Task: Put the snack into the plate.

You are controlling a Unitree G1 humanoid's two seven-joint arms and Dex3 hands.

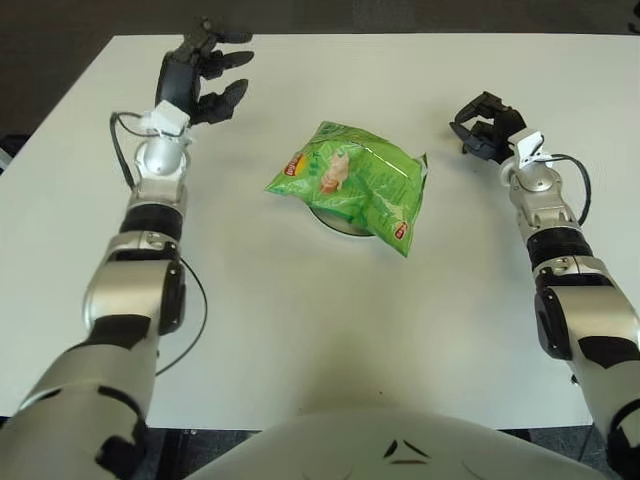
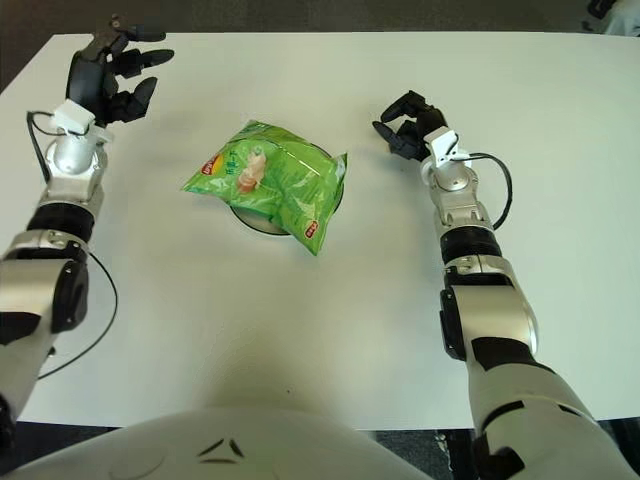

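Observation:
A green snack bag (image 1: 352, 182) lies on top of a small white plate (image 1: 340, 223), covering most of it; only the plate's near rim shows. My left hand (image 1: 205, 72) is up at the far left of the table, well clear of the bag, fingers spread and holding nothing. To the right of the bag, my right hand (image 1: 485, 125) shows with fingers loosely curled and nothing in them.
The white table (image 1: 320, 330) spreads around the plate, its far edge (image 1: 400, 36) against a dark floor. Cables loop beside both forearms.

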